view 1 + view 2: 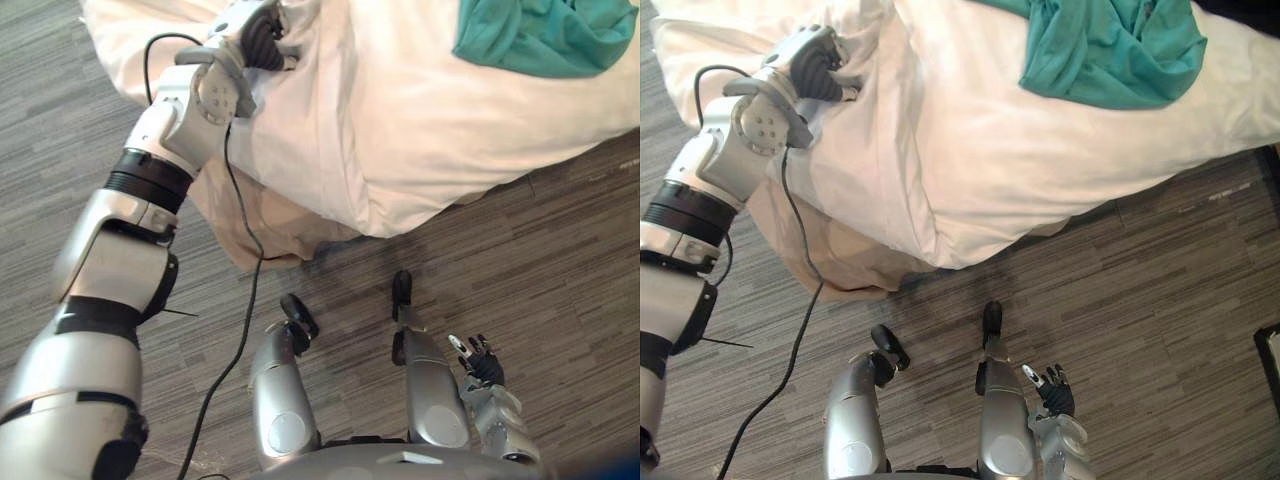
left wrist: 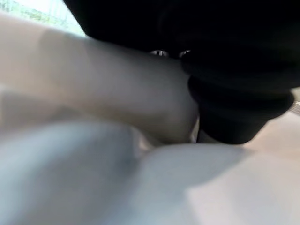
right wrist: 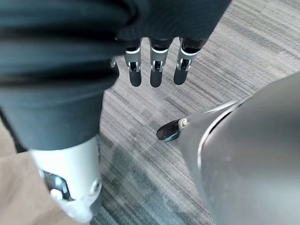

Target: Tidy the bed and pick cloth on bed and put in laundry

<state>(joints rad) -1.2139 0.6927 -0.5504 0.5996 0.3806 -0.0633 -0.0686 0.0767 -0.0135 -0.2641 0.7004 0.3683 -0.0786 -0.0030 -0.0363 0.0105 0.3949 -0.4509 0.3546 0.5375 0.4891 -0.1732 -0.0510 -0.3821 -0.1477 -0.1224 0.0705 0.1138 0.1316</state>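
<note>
We saw the bed [image 1: 1060, 170] taking up the far part of the head views, under a white duvet [image 1: 400, 130] that lay rumpled, with long folds running toward its near edge. That edge hung over the side of the bed, above the grey striped floor [image 1: 560, 260] that spread across the nearer part of the scene.

The teal cloth [image 1: 1110, 50] lay bunched on top of the duvet at the far right of the bed, touching neither hand and well apart from both. At the near left side of the bed a beige sheet [image 1: 260, 225] showed from under the duvet's edge and sagged down to the floor.

The left arm reached up and forward from the lower left, and the left hand [image 1: 820, 65] rested on the duvet near the bed's far left part, with a fold of white fabric rising just beside it. In the left wrist view its dark ribbed cover pressed close against pale fabric and its fingers were hidden, so we could not tell whether it was grasping the duvet or lying loose on it.

The right hand [image 1: 478, 358] hung low at the robot's right side, above the floor and well away from the bed. In the right wrist view its fingers [image 3: 154, 65] pointed straight out, relaxed and holding nothing.
</note>
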